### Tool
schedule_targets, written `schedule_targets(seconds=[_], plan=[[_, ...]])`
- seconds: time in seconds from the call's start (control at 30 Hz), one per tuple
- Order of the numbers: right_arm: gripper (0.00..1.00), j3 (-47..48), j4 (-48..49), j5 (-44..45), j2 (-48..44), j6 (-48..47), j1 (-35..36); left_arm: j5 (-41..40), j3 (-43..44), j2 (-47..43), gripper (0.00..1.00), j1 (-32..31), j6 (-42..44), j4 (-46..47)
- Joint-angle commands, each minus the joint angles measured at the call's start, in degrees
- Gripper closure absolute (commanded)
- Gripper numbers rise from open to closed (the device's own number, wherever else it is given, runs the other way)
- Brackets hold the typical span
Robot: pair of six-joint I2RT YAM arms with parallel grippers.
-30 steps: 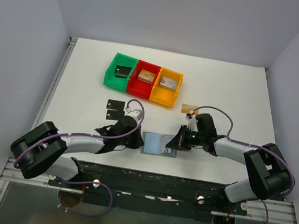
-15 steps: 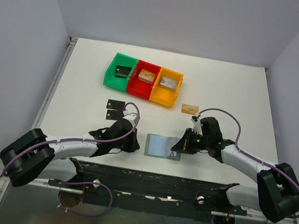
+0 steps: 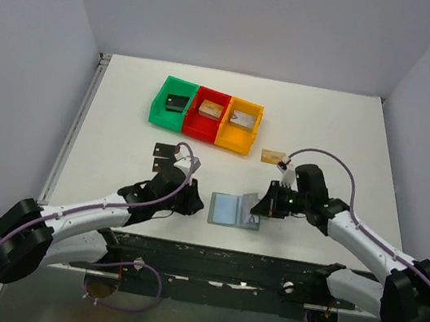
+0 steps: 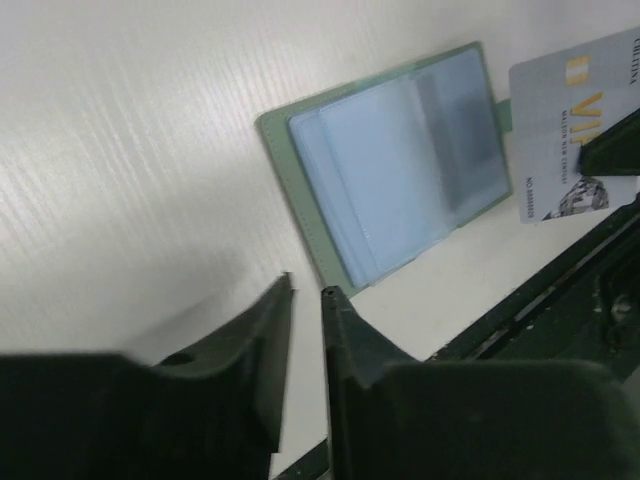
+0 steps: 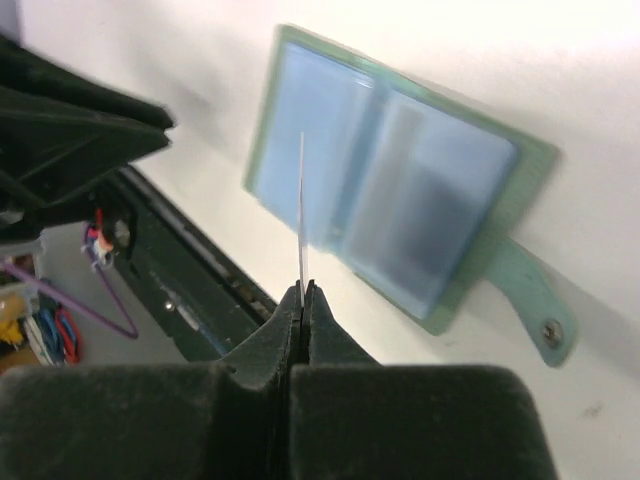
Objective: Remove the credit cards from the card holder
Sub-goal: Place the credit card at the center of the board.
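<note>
Only legible bit: big gold "VI" on the silvery credit card in the left wrist view, cut off by the right gripper's finger. Tiny dark print lines on it too, way too blurry to read. Nothing readable elsewhere.

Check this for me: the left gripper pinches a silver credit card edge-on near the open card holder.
Wrong arm. The right gripper pinches the silver credit card edge-on near the open card holder, as the right wrist view shows. The left gripper holds nothing.
</note>
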Motion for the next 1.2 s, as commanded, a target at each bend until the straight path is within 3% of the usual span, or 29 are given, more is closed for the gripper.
schedule_targets(seconds=[0.0,0.2,0.27,0.43,0.6,0.9,1.17], plan=[[1.0,8.0,-6.5,-10.4,-1.2,-9.8,-0.1,-1.0,3.7,-6.2,0.55,0.0,3.7,-0.8],[1.0,17.7,-20.0,-14.9,0.4,-19.8,4.7,6.4,6.0,-14.0,0.14,1.1,7.2,2.8],[1.0,20.3,-23.0,-16.3,1.4,-21.7,7.1,11.4,5.3,-16.3,0.12,1.7,8.5,5.6],[1.0,26.1,-30.3,-18.6,3.2,-25.9,12.0,23.7,2.9,-19.1,0.14,2.3,9.4,12.3],[1.0,28.8,-33.3,-19.0,3.6,-28.6,14.5,34.2,2.7,-16.9,0.23,2.3,9.3,17.0],[1.0,28.9,-32.7,-20.6,3.4,-29.8,16.5,41.1,2.2,-11.8,0.34,2.3,7.3,22.0],[1.0,28.7,-32.0,-21.0,2.8,-29.7,17.3,45.9,2.5,-9.4,0.51,2.3,6.7,24.0]])
